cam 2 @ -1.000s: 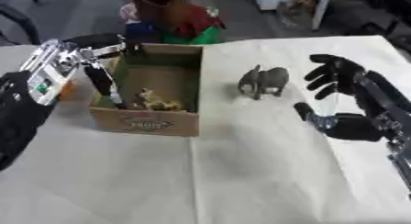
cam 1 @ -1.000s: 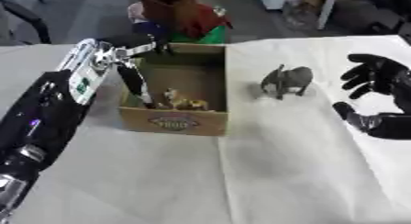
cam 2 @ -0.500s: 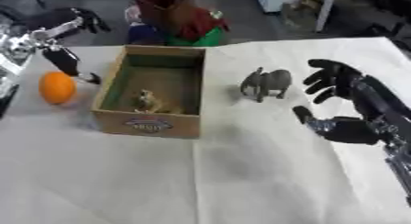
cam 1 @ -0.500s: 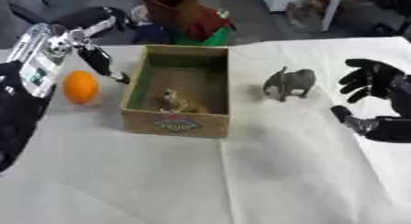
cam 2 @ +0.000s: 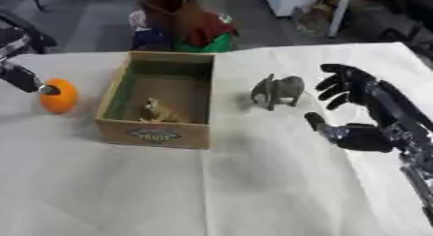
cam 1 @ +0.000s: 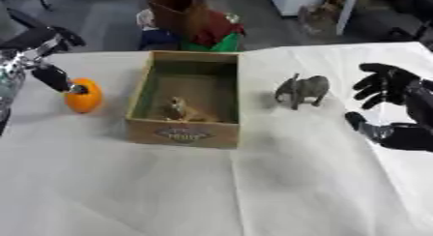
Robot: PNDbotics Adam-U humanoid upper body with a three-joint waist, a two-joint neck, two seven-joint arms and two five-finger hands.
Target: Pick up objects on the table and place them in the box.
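My right hand [cam 2: 364, 109] is open, fingers spread wide, holding nothing. It hangs near the right edge of the worktop [cam 1: 211, 191]. Just beside it, to its left, stands the grey elephant [cam 2: 277, 90], not touched yet. Next comes the box [cam 1: 188, 104], with a small tan toy animal [cam 1: 184, 110] already lying inside. On the far side of the box sits the orange [cam 1: 84, 95], near the left edge. My left hand [cam 1: 42, 56] is over there, one finger tip close to the orange, fingers not wrapped round it. I think the orange could roll away if that finger pokes it. The elephant could tip over if my fingers bump it first.
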